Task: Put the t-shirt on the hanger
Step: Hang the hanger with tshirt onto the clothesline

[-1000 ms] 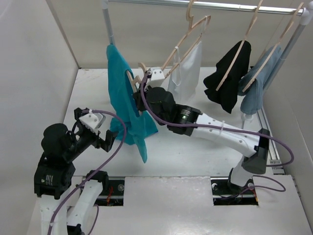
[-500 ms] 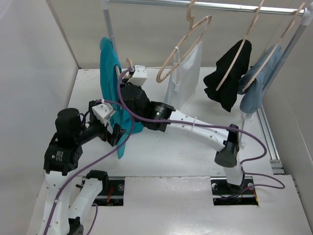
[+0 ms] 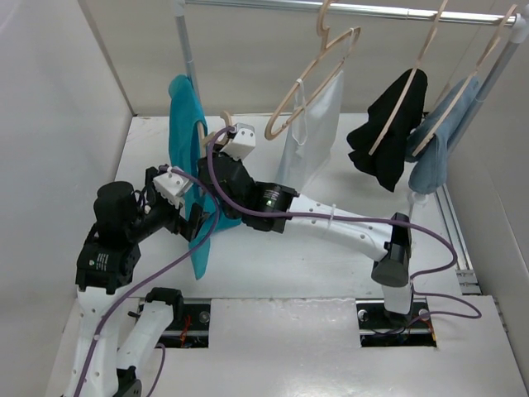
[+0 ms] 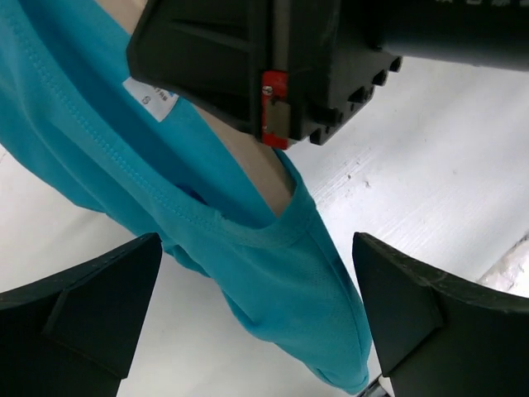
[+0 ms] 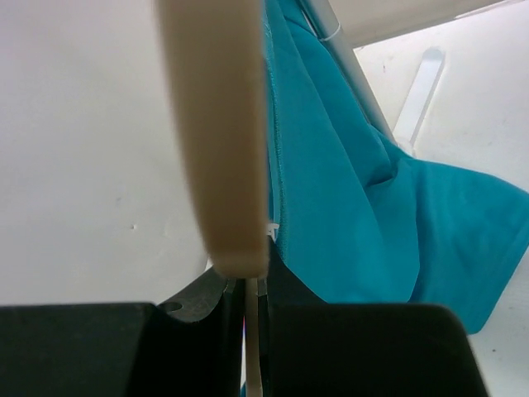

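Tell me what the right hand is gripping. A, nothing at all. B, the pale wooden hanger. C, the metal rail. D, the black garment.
B: in the right wrist view the hanger runs straight down into the shut right hand, with the teal t-shirt draped right beside it.

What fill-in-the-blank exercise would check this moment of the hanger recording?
The right pincer is shut on the wooden ___.
The left pincer stands ___ near the t-shirt.
Between the white cloth and the grey-blue cloth, a ___ garment hangs from the rail.
Missing: hanger; open; black.
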Available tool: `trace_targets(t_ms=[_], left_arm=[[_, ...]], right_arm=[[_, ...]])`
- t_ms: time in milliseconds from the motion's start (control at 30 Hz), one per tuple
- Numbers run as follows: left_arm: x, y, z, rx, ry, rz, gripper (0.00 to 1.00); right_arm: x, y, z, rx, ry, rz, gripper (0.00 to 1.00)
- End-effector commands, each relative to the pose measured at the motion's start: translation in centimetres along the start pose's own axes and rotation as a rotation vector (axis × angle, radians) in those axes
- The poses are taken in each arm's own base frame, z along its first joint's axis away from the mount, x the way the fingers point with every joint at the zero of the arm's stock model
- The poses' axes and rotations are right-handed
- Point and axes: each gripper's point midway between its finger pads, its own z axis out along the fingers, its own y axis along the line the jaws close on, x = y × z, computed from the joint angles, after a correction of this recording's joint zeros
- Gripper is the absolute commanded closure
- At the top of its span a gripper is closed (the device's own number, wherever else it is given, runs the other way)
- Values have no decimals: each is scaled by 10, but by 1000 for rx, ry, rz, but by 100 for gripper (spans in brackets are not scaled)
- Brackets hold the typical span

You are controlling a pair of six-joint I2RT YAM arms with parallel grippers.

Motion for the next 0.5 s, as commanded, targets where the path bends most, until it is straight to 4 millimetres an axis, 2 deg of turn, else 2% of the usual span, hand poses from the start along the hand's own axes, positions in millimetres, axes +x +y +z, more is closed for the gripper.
trace_targets(t_ms=[0, 33, 100, 133, 167, 200, 233, 267, 300, 333, 400, 433, 467], left_arm=[[-5, -8, -4, 75, 8, 97, 1], [-1, -8, -3, 88, 37, 108, 1], [9, -7, -8, 86, 92, 132, 2], [16, -3, -6, 74, 113, 152, 5], [18, 4, -4, 41, 112, 175, 7], [27, 19, -5, -45, 148, 184, 10], [39, 24, -3, -75, 175, 181, 19], [36, 29, -6, -114, 155, 208, 24], [40, 30, -9, -129, 160, 222, 27], [41, 29, -10, -131, 156, 235, 30], [44, 27, -10, -125, 147, 247, 34], [50, 23, -6, -100, 155, 244, 43], [55, 25, -5, -109, 171, 240, 43]], right_arm=[[-52, 13, -18, 4, -119, 151, 100], [-59, 15, -20, -7, -129, 168, 100], [-54, 24, -29, -24, -123, 175, 100], [-60, 28, -30, -35, -133, 193, 100], [-54, 33, -31, -41, -125, 190, 100], [-51, 36, -34, -48, -119, 190, 100], [-54, 37, -35, -50, -120, 192, 100], [-54, 37, -35, -50, -120, 192, 100], [-52, 36, -40, -42, -124, 189, 100], [-41, 35, -41, -40, -108, 183, 100], [-48, 32, -45, -36, -120, 230, 100], [-41, 33, -47, -39, -109, 242, 100], [-36, 30, -46, -33, -104, 231, 100]])
